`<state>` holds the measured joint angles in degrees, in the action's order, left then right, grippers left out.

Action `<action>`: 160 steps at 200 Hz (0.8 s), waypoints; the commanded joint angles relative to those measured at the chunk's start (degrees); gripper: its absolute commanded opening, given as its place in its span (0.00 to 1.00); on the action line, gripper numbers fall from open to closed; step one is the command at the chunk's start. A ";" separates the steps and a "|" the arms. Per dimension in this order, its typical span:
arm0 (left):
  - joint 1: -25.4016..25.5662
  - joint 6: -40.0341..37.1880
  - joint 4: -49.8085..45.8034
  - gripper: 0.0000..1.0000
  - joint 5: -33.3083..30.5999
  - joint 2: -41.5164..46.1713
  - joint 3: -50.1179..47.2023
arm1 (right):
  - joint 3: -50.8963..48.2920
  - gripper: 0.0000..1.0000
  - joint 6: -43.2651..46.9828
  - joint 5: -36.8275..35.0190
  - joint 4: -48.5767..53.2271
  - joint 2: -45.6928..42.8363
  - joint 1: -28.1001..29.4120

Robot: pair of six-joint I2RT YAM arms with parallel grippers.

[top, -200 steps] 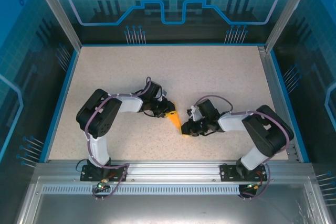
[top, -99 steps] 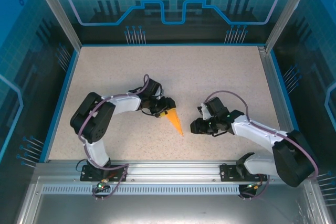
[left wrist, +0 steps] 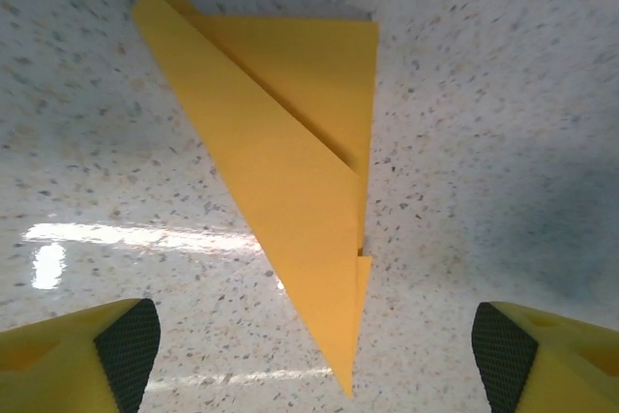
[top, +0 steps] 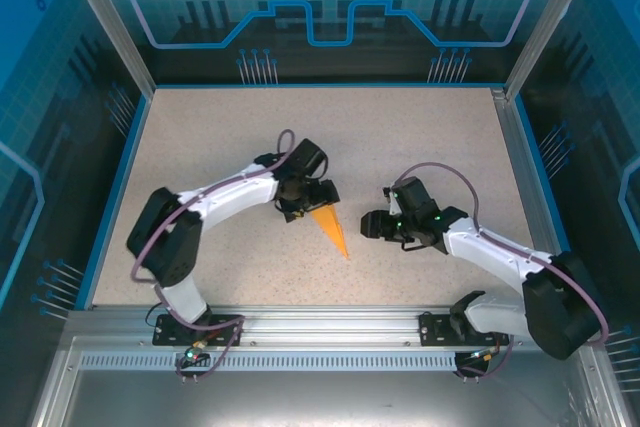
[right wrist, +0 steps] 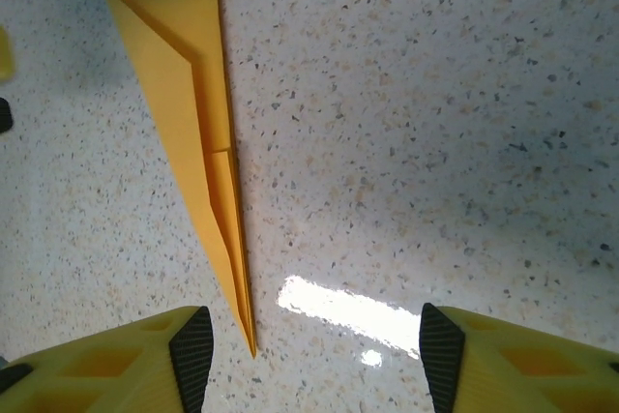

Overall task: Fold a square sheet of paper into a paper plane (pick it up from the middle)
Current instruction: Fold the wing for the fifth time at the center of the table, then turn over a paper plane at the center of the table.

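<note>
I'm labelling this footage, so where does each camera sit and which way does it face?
Top: above, behind the arm bases, facing down on the table; left gripper and right gripper show.
Left wrist: on that arm, facing down at the paper plane; own fingertips below.
Right wrist: likewise, own fingertips below.
All share the paper plane.

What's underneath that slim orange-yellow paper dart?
The slim orange-yellow paper dart lies flat on the speckled beige tabletop, visible all around it. Anything directly beneath is hidden by the folded paper.
</note>
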<state>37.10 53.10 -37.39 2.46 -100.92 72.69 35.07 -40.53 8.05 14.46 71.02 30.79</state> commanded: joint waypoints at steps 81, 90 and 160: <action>2.12 1.64 -18.65 0.88 -4.13 -16.75 16.52 | -0.36 0.62 -4.59 2.57 -5.62 2.96 -0.81; 2.15 1.56 -19.39 0.88 -4.04 -17.57 17.36 | -0.36 0.62 -4.71 2.88 -5.86 3.23 -0.80; 2.03 0.59 -20.43 0.82 -4.56 -19.39 18.76 | -0.20 0.63 -5.32 4.54 -7.25 5.49 -0.64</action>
<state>39.18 54.00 -54.78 -0.71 -118.80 89.73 35.09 -45.08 11.20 8.43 75.57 30.70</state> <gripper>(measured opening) 0.831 0.625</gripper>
